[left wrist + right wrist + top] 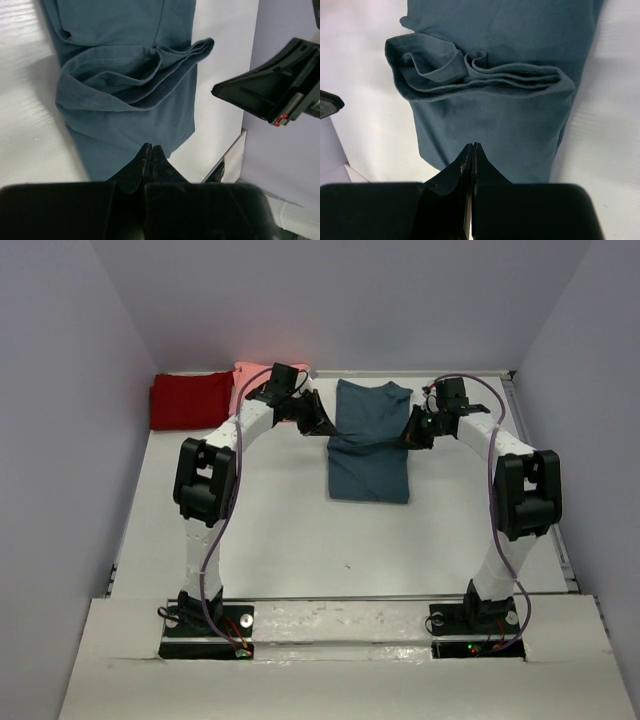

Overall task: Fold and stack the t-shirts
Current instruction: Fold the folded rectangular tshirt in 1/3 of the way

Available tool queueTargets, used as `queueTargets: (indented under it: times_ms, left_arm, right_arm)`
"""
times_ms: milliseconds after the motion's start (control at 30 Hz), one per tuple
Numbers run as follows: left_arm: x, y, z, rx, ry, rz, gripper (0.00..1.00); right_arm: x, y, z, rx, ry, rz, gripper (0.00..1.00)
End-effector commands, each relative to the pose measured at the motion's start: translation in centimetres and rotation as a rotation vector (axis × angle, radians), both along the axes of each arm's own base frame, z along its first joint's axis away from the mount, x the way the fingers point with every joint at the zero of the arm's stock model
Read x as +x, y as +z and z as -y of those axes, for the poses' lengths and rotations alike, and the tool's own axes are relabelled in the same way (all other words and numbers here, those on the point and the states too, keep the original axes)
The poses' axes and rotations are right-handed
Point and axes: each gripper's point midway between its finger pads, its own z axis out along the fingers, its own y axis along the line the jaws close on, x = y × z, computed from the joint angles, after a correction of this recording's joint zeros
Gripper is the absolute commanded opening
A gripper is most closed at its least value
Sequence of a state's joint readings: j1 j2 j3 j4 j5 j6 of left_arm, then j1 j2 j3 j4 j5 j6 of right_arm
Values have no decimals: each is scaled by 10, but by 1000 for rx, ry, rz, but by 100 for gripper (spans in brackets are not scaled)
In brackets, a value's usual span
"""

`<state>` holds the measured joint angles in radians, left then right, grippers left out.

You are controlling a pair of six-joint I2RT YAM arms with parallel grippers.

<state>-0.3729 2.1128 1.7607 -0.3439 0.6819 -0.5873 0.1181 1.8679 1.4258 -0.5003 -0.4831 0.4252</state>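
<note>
The dark teal-blue t-shirt [370, 465] lies folded into a narrow rectangle at the table's middle back, with a bunched ridge of cloth across it [130, 75] [485, 75]. My left gripper [322, 426] [151, 146] hovers at its left side. Its jaws are pressed together and no cloth shows between them. My right gripper [415, 432] [473, 144] is at the shirt's right side, also shut with nothing showing in it. The dark red t-shirt [190, 400] and the salmon-pink t-shirt [245, 378] lie at the back left, the pink one partly hidden by my left arm.
Purple walls close the table in on the left, back and right. The table's back edge [239, 142] runs close beyond the teal shirt. The right gripper's body [270, 90] shows in the left wrist view. White table surface [330, 550] lies between the shirt and the arm bases.
</note>
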Motion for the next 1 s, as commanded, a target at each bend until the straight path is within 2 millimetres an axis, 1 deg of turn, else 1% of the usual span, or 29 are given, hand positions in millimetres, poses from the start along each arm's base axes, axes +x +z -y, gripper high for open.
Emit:
queueTargets:
  times_ms: [0,67,133,200,233,267,367,433,567,667,700,733,767,833,900,967]
  left_arm:
    - [-2,27,16,-100,-65,60,0]
    - [-2,30,20,-112,-75,72,0]
    - [-2,31,24,-125,-86,71,0]
    - [-5,29,31,-148,-102,58,0]
    - [-7,26,33,-153,-108,48,0]
    - [-9,26,37,-162,-116,40,0]
    - [-11,21,45,-165,-131,33,0]
    - [-13,23,49,-168,-138,35,0]
    - [-14,21,49,-167,-139,29,0]
    - [-17,20,48,-164,-141,26,0]
    - [-18,20,47,-164,-140,26,0]
    - [-20,20,47,-162,-142,24,0]
    - [-22,17,46,-159,-144,18,0]
    - [-25,18,45,-158,-146,17,0]
    - [-27,17,43,-154,-150,17,0]
    - [-29,15,42,-151,-151,11,0]
  right_arm:
    - [20,16,-10,78,13,58,0]
    - [19,11,-11,85,12,44,0]
    - [19,2,-16,89,22,29,0]
    - [20,-2,-18,97,22,23,0]
    - [22,-7,-18,99,24,15,0]
    - [24,-6,-23,102,33,22,0]
    - [32,-12,-24,100,30,19,0]
    - [37,-16,-24,93,29,19,0]
    - [52,-28,-20,59,19,32,0]
    - [66,-33,-19,38,13,58,0]
    - [70,-42,-16,22,5,50,0]
    - [74,-39,-16,15,1,64,0]
    - [79,-42,-15,6,-5,68,0]
    - [87,-47,-11,-16,-22,81,0]
    - [96,-46,-9,-30,-36,102,0]
    - [101,-50,-6,-46,-48,110,0]
